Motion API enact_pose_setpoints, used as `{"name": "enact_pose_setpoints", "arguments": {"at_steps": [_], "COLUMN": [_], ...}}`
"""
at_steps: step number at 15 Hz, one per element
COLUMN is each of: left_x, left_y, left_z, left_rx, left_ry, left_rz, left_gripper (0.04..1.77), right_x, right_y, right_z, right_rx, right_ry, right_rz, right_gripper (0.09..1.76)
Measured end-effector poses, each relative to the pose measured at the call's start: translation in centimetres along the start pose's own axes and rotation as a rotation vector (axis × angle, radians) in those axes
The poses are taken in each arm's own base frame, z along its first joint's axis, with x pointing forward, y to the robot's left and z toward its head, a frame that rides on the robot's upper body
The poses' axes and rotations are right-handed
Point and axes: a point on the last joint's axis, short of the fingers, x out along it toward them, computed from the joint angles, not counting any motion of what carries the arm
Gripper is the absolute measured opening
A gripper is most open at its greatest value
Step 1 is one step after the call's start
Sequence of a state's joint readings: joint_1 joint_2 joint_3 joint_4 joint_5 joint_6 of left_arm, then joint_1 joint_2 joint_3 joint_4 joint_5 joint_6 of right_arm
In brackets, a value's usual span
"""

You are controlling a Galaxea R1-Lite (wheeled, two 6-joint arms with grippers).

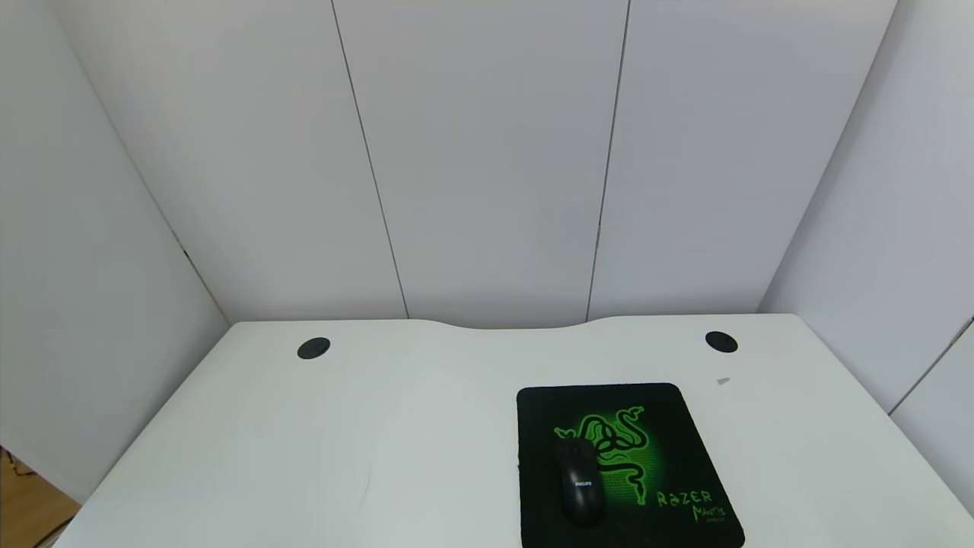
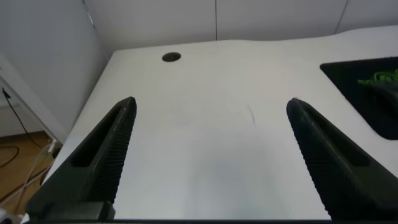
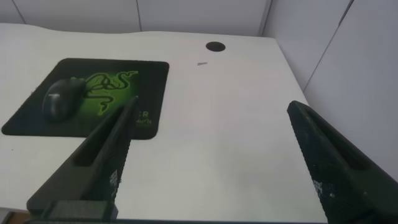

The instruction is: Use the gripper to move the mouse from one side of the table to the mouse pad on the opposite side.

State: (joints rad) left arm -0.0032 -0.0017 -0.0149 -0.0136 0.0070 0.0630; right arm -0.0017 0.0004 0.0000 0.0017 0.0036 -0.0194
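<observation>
The black mouse [image 1: 579,481] lies on the black mouse pad [image 1: 670,426] with the green snake logo, on the right half of the white table [image 1: 342,457]. It also shows in the right wrist view [image 3: 62,99] on the pad [image 3: 149,81]. Neither gripper shows in the head view. My left gripper [image 2: 211,106] is open and empty over the bare left part of the table, with a corner of the pad [image 2: 354,81] off to one side. My right gripper [image 3: 211,109] is open and empty over bare table beside the pad's near right corner.
Two black round cable-hole caps [image 1: 313,348] [image 1: 720,342] sit near the table's curved back edge. White wall panels close in the back and both sides. A small grey speck [image 1: 723,380] lies to the right of the pad's back right corner. Floor and cables [image 2: 18,149] show past the table's left edge.
</observation>
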Motion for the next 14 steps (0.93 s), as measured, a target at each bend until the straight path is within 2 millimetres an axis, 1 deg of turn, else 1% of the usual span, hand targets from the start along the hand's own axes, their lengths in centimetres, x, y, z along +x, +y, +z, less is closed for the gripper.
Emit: {"name": "enact_pose_setpoints", "arguments": {"at_steps": [1,5,14], "left_x": [0.05,0.1,0.1], "left_y": [-0.03,-0.03,-0.04], "left_z": [-0.34,-0.5,-0.52], "left_rx": [-0.012,-0.067,-0.065], "left_ry": [0.02,0.024,0.026], "left_rz": [-0.005,0.002,-0.003], "left_gripper": [1.72,1.72,1.72], "right_x": [0.0,0.0,0.0], "right_y": [0.0,0.0,0.0], "right_z": [0.0,0.0,0.0], "right_rx": [0.0,0.0,0.0], "right_ry": [0.0,0.0,0.0], "right_rz": [0.0,0.0,0.0], "right_gripper": [1.71,1.71,1.71]}}
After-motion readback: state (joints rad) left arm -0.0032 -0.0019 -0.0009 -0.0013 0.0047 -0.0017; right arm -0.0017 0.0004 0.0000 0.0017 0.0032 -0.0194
